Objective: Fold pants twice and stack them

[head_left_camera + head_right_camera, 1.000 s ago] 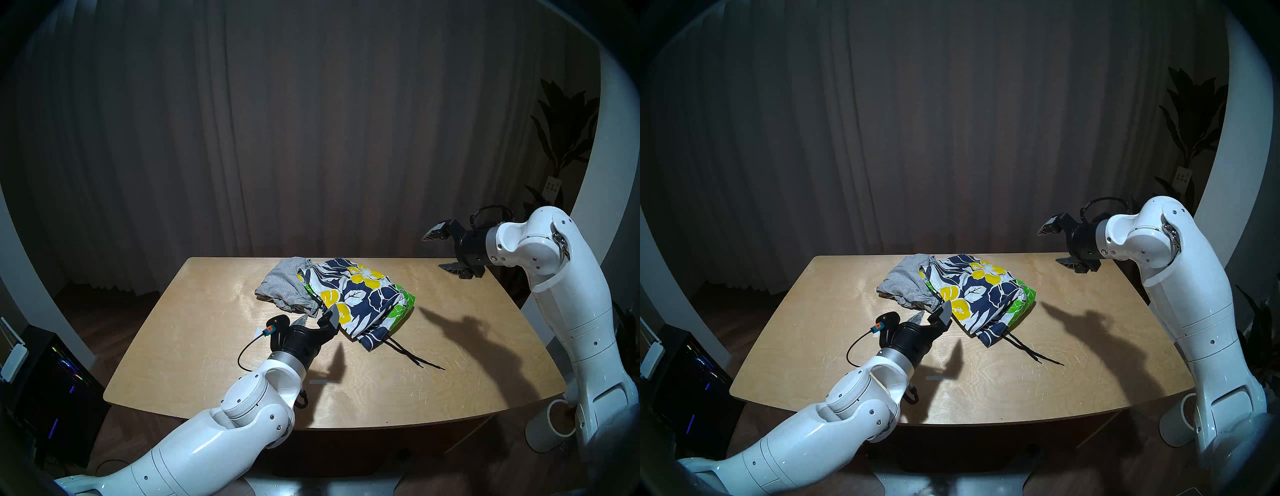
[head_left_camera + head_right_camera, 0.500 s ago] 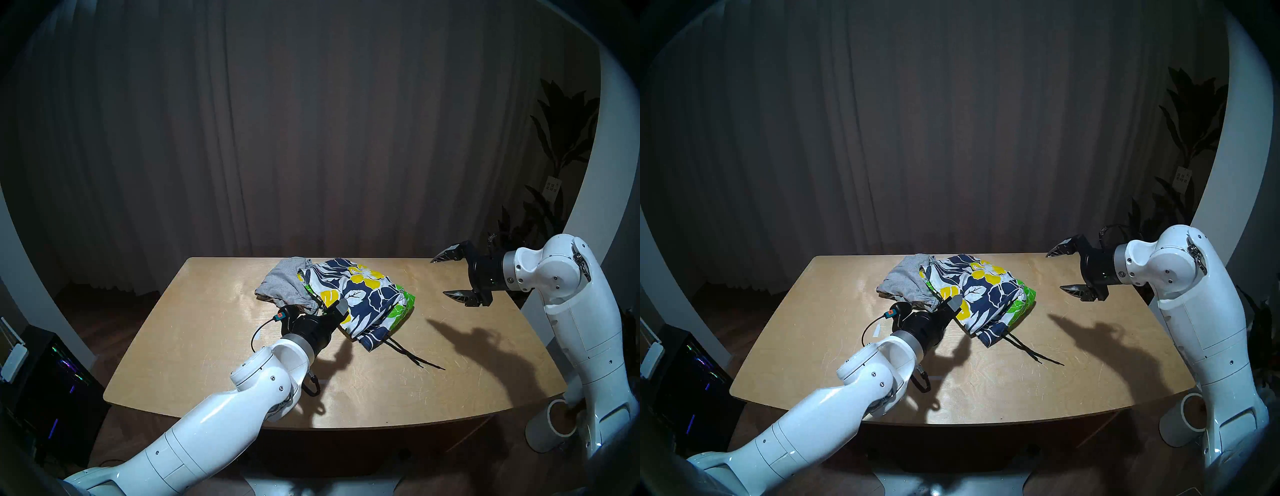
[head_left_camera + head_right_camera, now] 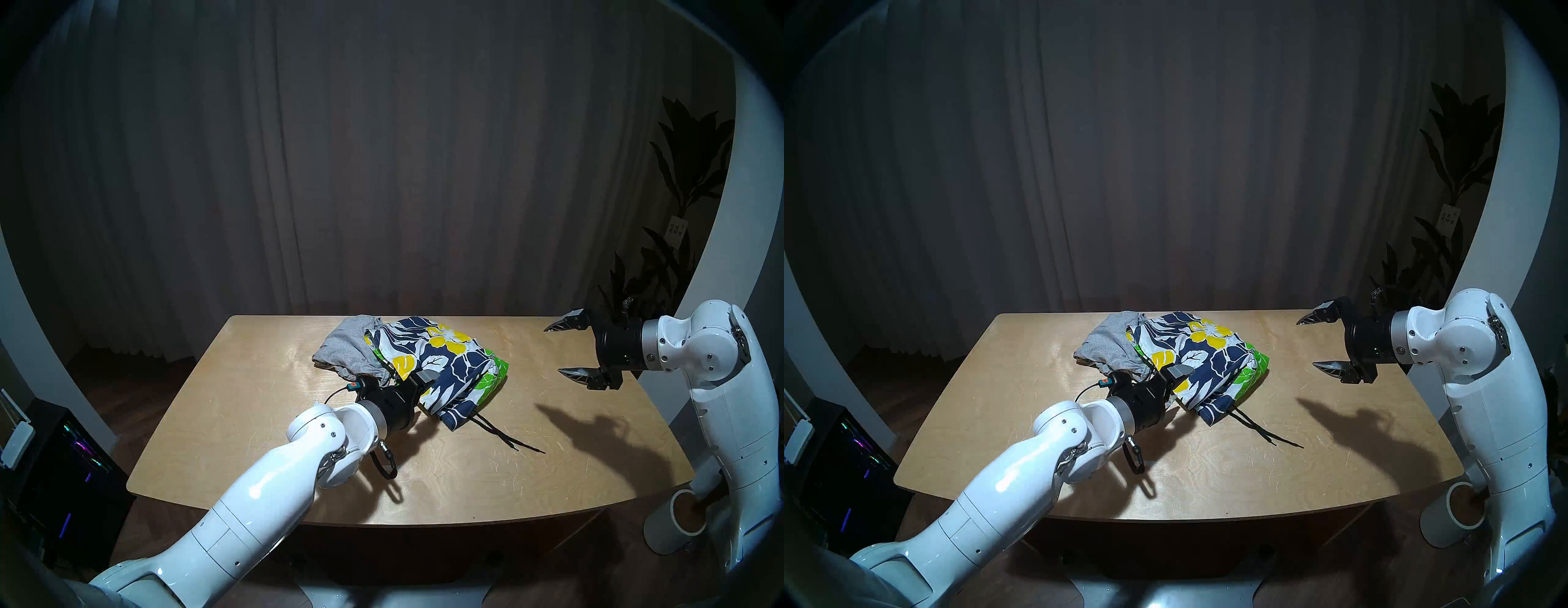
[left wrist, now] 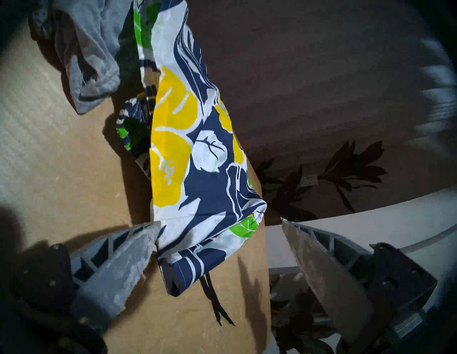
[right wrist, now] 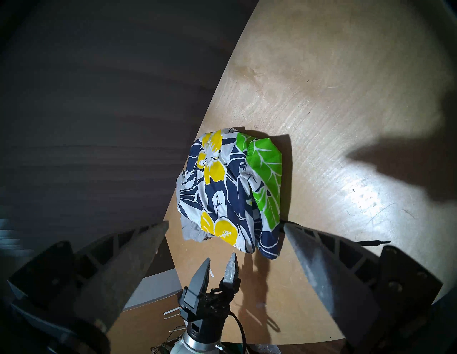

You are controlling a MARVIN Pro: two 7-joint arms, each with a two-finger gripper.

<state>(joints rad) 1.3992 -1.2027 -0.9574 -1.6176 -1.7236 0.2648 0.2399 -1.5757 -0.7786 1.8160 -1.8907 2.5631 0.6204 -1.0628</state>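
floral shorts (image 3: 441, 369) rumpled over grey shorts (image 3: 348, 350)

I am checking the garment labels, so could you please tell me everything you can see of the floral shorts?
The floral shorts are thin woven cloth printed navy and white with yellow flowers and green leaves. They lie loosely bunched on the wooden table, not neatly folded, overlapping the grey shorts beside them. A black drawstring trails from their near end across the table. The open left end effector is at their near edge, one finger about touching the cloth, nothing gripped.
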